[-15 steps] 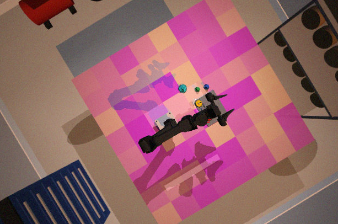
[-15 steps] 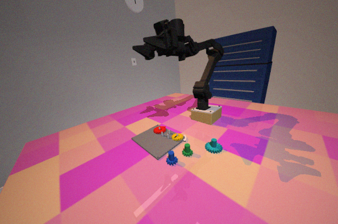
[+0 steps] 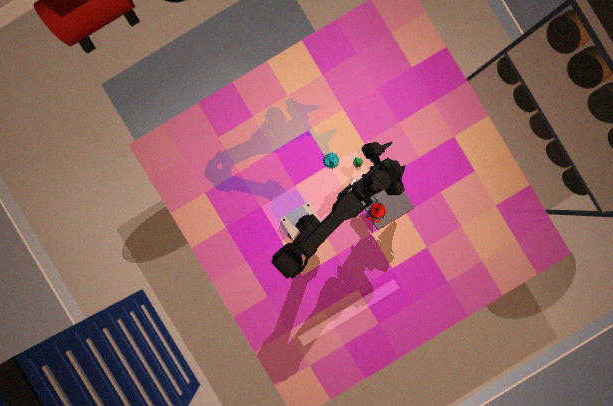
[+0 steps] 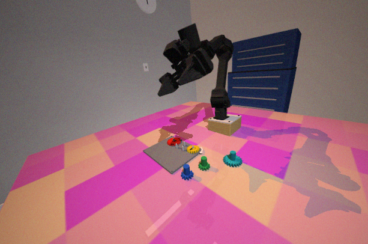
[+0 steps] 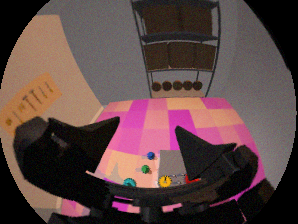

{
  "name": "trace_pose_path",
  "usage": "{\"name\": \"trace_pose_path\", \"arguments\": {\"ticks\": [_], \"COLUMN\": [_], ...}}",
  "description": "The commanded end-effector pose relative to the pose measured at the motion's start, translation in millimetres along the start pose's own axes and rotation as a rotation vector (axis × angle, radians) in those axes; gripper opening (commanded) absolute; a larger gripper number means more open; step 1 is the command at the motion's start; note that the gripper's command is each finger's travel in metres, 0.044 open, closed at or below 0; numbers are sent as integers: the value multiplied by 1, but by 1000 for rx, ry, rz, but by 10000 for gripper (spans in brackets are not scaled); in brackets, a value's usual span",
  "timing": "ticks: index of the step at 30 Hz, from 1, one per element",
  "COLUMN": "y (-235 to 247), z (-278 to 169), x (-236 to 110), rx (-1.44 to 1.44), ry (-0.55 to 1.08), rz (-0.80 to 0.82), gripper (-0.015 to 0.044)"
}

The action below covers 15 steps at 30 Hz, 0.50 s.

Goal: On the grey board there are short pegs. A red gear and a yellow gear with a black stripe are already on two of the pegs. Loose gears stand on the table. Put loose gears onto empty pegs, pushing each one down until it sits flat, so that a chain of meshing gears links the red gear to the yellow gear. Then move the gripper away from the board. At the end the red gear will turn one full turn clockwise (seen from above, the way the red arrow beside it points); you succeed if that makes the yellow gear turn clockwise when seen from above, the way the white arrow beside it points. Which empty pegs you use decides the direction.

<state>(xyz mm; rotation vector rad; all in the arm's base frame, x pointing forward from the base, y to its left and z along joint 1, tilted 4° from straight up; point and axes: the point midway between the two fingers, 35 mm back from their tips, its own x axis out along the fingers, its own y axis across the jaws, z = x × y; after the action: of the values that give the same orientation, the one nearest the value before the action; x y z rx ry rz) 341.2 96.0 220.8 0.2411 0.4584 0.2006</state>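
Exterior view: my hand (image 4: 168, 81) (image 5: 148, 124) hangs above the worktop (image 4: 97, 192) (image 5: 165, 104), spread almost fully, gripping nothing.
Grey board (image 4: 166, 160) (image 5: 171, 159): red gear (image 4: 174, 141) and yellow gear (image 4: 193, 149) (image 5: 165, 179) on pegs.
Loose gears: blue (image 4: 187, 173) (image 5: 151, 156), green (image 4: 204, 164) (image 5: 145, 169) and teal (image 4: 232, 160) (image 5: 129, 183), standing beside the board.

- Room: workshop-like interior; plain grey and tan walls; exact type cannot be told.
- Tool panel (image 5: 31, 101): orange-tan, wall-mounted; several slender tools upon it, too small to name.
- Cabinet (image 4: 263, 72): blue; pale horizontal strips across its front; standing behind the table (image 3: 462, 185) (image 4: 100, 192) (image 5: 145, 107), whose top is pink, magenta and orange patchwork.
- Shelf rack (image 3: 554, 212) (image 5: 182, 37): dark frame; brown boxes on the upper levels, round-ended items in a row below.
- Wall clock (image 4: 146, 5): white, partly cut off; pale wall plate (image 4: 145, 67) lower down.
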Motion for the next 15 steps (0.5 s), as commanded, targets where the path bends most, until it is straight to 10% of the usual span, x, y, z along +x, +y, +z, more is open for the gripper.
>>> {"name": "trace_pose_path", "arguments": {"ticks": [1, 15], "y": [20, 58], "z": [-45, -243], "x": [18, -12], "rx": [56, 37], "ry": [214, 1070], "rz": [-1, -410], "gripper": [440, 440]}}
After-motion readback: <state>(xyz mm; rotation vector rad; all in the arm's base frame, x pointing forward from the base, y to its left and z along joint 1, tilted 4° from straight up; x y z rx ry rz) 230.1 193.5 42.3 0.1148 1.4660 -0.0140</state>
